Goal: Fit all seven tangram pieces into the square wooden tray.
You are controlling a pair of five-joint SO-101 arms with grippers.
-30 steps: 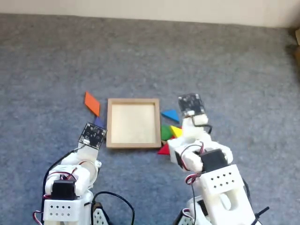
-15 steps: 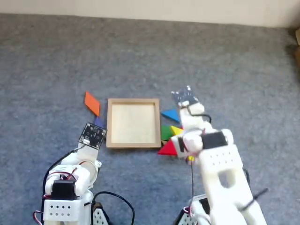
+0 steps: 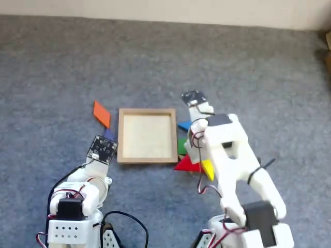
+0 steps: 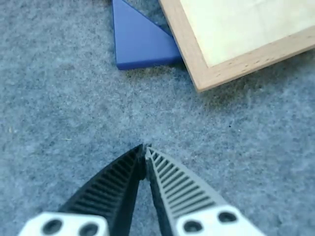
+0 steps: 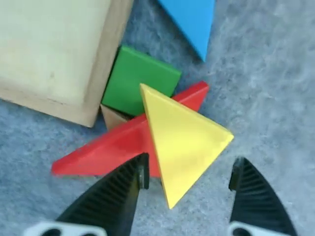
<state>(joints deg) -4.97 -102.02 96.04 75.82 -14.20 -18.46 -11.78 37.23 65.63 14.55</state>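
Tray (image 3: 147,160) sitting mid-carpet, pieces lying outside it. Right gripper (image 5: 191,162) spread wide above yellow triangle (image 5: 182,137) lying across red triangle (image 5: 110,146), next to green square (image 5: 140,78) up against the tray rim, light blue triangle (image 5: 189,17) just beyond. Left gripper (image 4: 145,148) pinched closed on nothing, near dark blue triangle (image 4: 138,42) butting against the tray's edge. Orange piece (image 3: 101,113) near the far left corner.

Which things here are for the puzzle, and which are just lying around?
For the puzzle: wooden tray, orange parallelogram, dark blue triangle, light blue triangle, green square, yellow triangle, red triangle, small tan piece.
Just lying around: grey carpet, brownish thing at the edge.
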